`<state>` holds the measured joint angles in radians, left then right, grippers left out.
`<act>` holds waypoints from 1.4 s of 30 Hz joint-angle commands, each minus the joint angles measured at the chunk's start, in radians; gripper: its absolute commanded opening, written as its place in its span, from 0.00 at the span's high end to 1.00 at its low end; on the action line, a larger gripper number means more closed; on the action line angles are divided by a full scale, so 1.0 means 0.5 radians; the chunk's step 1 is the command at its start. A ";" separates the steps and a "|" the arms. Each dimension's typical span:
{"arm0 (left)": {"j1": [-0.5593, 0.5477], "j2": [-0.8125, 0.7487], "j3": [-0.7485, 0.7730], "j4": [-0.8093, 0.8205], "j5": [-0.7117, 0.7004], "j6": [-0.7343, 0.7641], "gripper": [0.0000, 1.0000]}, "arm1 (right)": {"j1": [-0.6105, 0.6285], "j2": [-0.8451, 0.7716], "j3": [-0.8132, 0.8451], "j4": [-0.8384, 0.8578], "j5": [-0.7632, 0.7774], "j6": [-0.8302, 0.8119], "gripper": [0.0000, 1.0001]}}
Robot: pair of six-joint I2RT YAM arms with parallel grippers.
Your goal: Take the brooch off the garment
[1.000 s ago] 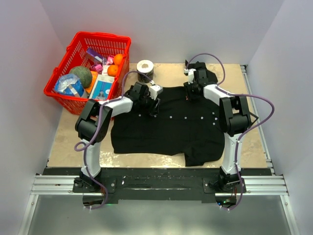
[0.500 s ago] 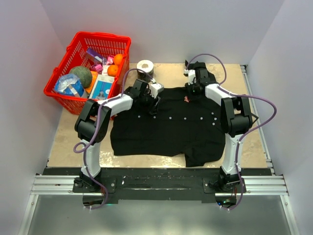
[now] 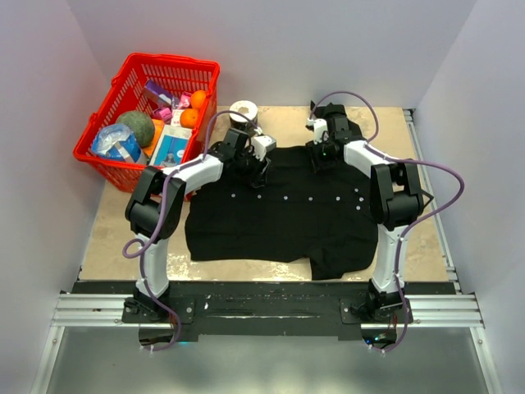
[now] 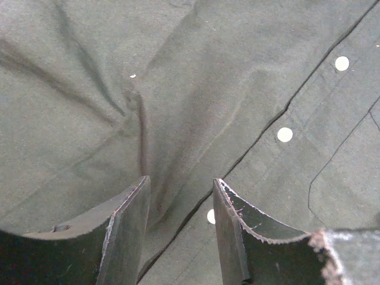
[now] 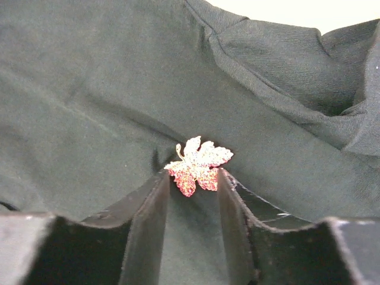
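The garment (image 3: 287,215) is a black shirt lying flat on the table, with a row of white buttons (image 4: 285,135). The brooch (image 5: 199,165) is a reddish-pink leaf pin on the cloth (image 5: 89,89) near the collar. In the top view it is hidden under the gripper. My right gripper (image 5: 193,176) has its jaws narrowed on the brooch, whose lower edges touch both fingertips. It sits at the shirt's far right (image 3: 321,158). My left gripper (image 4: 181,181) is open a little, its tips just above the wrinkled cloth (image 4: 208,89) beside the button seam, at the shirt's far middle (image 3: 261,171).
A red basket (image 3: 102,103) full of groceries stands at the far left. A white tape roll (image 3: 244,111) stands just beyond the shirt's far edge, close to my left arm. Grey walls close in the table on three sides.
My right gripper drew back and uncovered the brooch, then moved forward over it again. My left gripper shifted slightly toward the far side of the cloth.
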<state>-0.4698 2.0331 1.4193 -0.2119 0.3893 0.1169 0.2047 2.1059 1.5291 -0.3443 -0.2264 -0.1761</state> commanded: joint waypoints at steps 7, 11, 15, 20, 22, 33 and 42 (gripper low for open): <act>0.004 -0.047 0.058 0.013 0.087 0.030 0.49 | 0.063 -0.012 0.108 -0.014 0.072 0.036 0.51; 0.007 -0.059 0.042 0.010 0.080 0.036 0.49 | 0.094 0.025 0.108 -0.032 0.100 0.054 0.51; 0.007 -0.062 0.030 0.010 0.077 0.036 0.49 | 0.127 0.068 0.111 -0.038 0.195 0.058 0.51; 0.004 -0.072 0.024 0.004 0.071 0.051 0.49 | 0.131 0.071 0.108 -0.045 0.312 0.058 0.53; 0.007 -0.075 0.024 0.000 0.065 0.055 0.49 | 0.128 0.050 0.099 -0.045 0.358 0.073 0.53; 0.004 -0.072 0.021 -0.003 0.071 0.055 0.49 | 0.125 -0.018 0.142 -0.051 0.333 0.147 0.53; 0.007 -0.066 0.021 0.010 0.080 0.045 0.49 | 0.128 -0.027 0.172 -0.081 0.385 0.153 0.53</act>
<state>-0.4698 2.0331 1.4193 -0.2184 0.4122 0.1246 0.2737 2.1269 1.5692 -0.3641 -0.0731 -0.1150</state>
